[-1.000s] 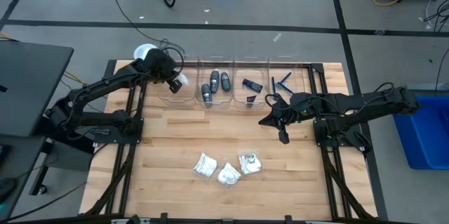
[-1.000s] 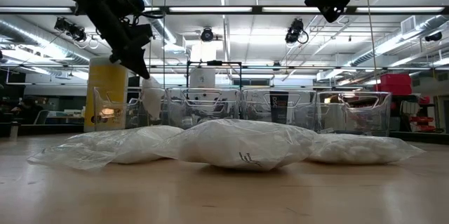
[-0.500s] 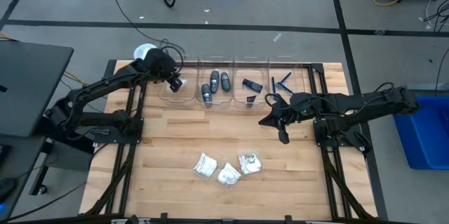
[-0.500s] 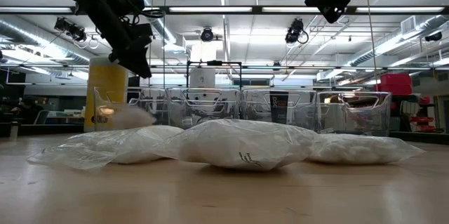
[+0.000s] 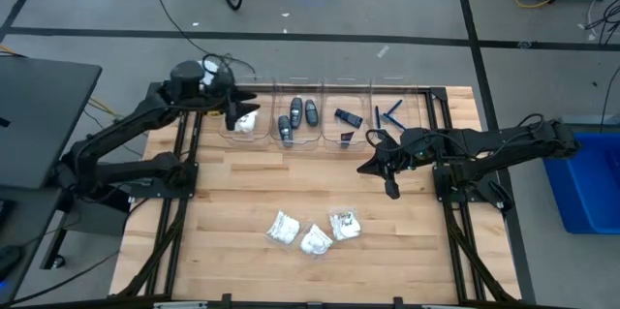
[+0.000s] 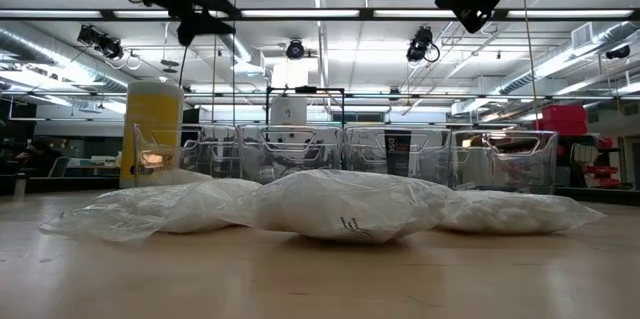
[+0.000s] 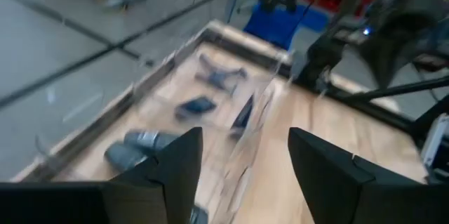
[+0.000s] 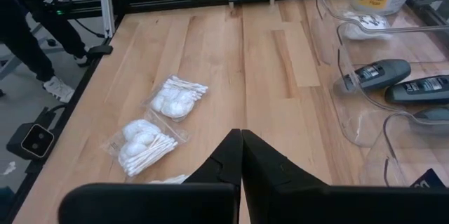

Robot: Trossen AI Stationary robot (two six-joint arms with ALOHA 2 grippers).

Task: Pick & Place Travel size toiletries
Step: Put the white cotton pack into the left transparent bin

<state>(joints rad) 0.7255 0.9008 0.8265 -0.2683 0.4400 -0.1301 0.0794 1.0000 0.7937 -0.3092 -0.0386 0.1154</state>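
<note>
With one white packet (image 5: 246,122) lying in the clear bin (image 5: 232,133) just below the left gripper (image 5: 235,108), whose fingers stand apart and empty, three packets (image 5: 312,231) remain on the table (image 5: 232,202). Approach the nearest from directly above and grip across its middle. The right gripper (image 5: 390,188) waits with fingers together beside the bins, the packets just ahead of it.

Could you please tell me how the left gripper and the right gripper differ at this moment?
The left gripper has its jaws spread apart, while the right gripper has them pressed shut. The left hangs over the clear bins at the table's far edge; the right hangs nearer mid-table, beside the bins. Neither holds anything.
</note>
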